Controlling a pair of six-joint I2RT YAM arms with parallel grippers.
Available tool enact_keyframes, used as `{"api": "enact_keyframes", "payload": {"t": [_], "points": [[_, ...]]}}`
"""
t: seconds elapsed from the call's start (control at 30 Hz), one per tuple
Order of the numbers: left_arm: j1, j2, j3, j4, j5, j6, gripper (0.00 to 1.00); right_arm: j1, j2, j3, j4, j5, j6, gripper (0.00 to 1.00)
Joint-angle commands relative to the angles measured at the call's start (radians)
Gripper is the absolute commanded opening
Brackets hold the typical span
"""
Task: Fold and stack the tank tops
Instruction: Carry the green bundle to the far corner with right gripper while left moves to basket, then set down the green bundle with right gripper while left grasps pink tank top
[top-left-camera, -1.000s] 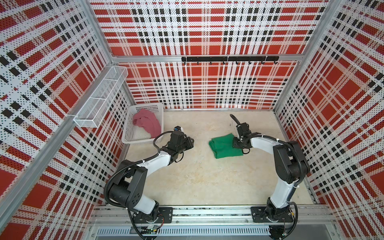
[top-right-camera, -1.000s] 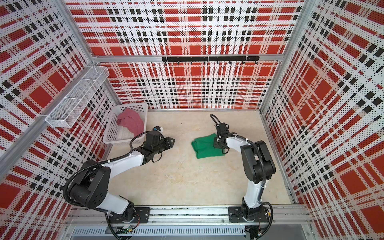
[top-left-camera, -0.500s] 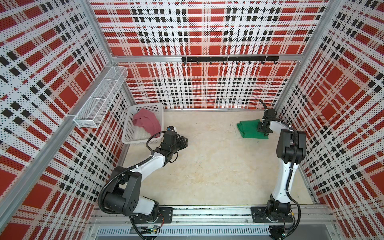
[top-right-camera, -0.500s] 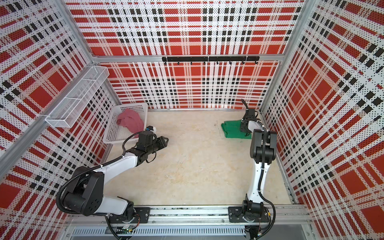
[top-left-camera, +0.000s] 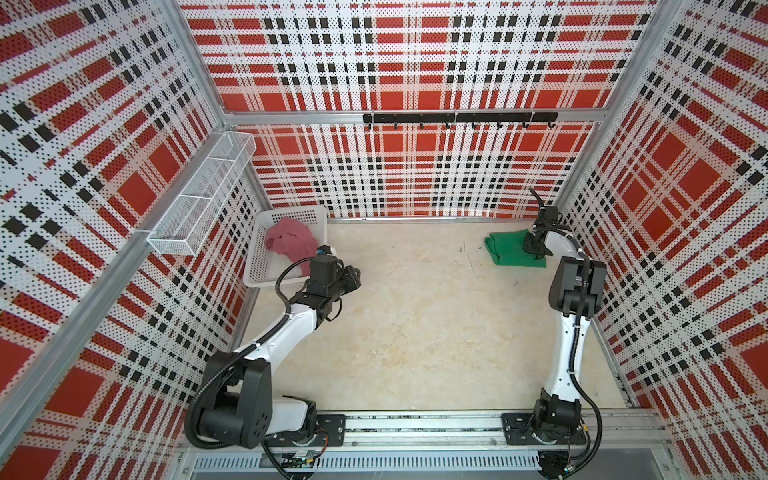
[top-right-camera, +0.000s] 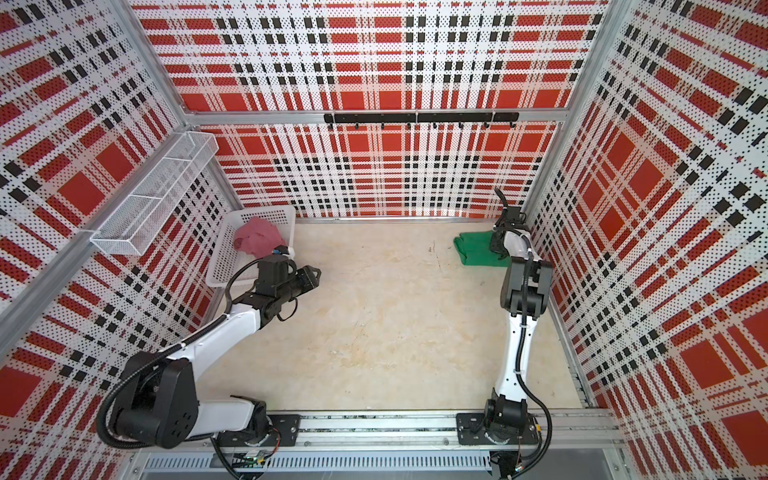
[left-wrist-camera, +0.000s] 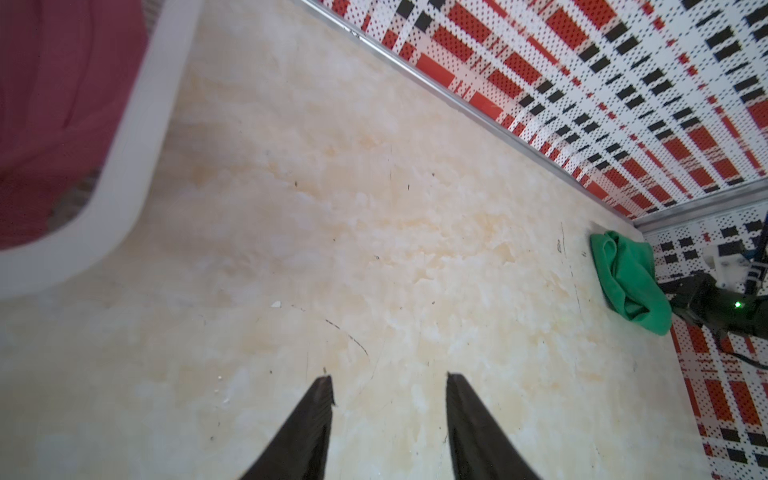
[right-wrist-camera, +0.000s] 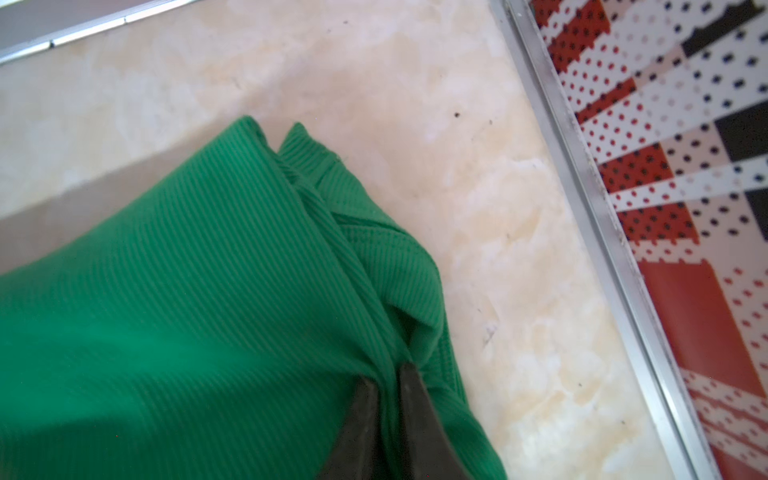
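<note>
At far right corner of our beige tabletop: folded bright green ribbed cloth tank top, our right gripper pinched nearly closed on its edge. Crumpled dusty-pink cloth tank top in white perforated plastic basket, far left. Our left gripper beside basket, half open, empty.

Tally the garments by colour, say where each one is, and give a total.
green tank top: 1, on the table near the right wall
pink tank top: 1, in the white basket
Total: 2
</note>
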Motion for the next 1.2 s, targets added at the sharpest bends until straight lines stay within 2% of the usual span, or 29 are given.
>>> {"api": "enact_keyframes", "payload": {"t": [0.0,0.03,0.07,0.13,0.27,0.3,0.37,0.43,0.57,0.73,0.83,0.9,1.1,1.17], "points": [[0.007,-0.021,0.024,-0.033,-0.001,0.024,0.49,-0.012,0.008,-0.026,-0.058,0.026,0.058,0.17],[0.006,-0.024,0.028,-0.034,0.0,0.025,0.49,-0.012,0.0,-0.035,-0.048,0.012,0.054,0.2],[0.009,-0.025,0.035,-0.036,-0.003,0.028,0.5,-0.012,-0.011,-0.042,-0.043,-0.003,0.045,0.27],[0.019,-0.027,0.071,-0.054,-0.015,0.052,0.54,-0.01,-0.055,-0.068,-0.028,-0.022,0.023,0.47],[0.056,-0.004,0.217,-0.142,-0.122,0.132,0.68,-0.014,-0.177,-0.232,0.071,-0.151,0.017,0.77],[0.078,0.009,0.252,-0.15,-0.144,0.145,0.72,-0.004,-0.205,-0.274,0.088,-0.147,0.019,0.83],[0.115,0.043,0.308,-0.151,-0.188,0.16,0.8,0.01,-0.274,-0.369,0.15,-0.165,0.011,0.9],[0.159,0.092,0.355,-0.138,-0.237,0.169,0.86,0.018,-0.345,-0.464,0.211,-0.228,0.018,0.92],[0.274,0.241,0.452,-0.089,-0.25,0.152,0.93,0.06,-0.505,-0.642,0.294,-0.184,0.018,1.0],[0.376,0.489,0.638,-0.088,-0.206,0.115,0.97,0.128,-0.709,-0.854,0.356,-0.11,-0.001,1.0],[0.415,0.631,0.746,-0.1,-0.172,0.088,0.97,0.148,-0.794,-0.947,0.398,-0.165,0.042,1.0],[0.437,0.712,0.803,-0.101,-0.141,0.064,0.97,0.169,-0.796,-0.966,0.418,-0.197,0.075,0.99],[0.467,0.854,0.891,-0.111,-0.088,0.021,0.96,0.184,-0.638,-0.858,0.388,-0.209,0.173,0.71],[0.473,0.883,0.902,-0.109,-0.076,0.012,0.96,0.184,-0.577,-0.812,0.394,-0.209,0.202,0.67]]}}
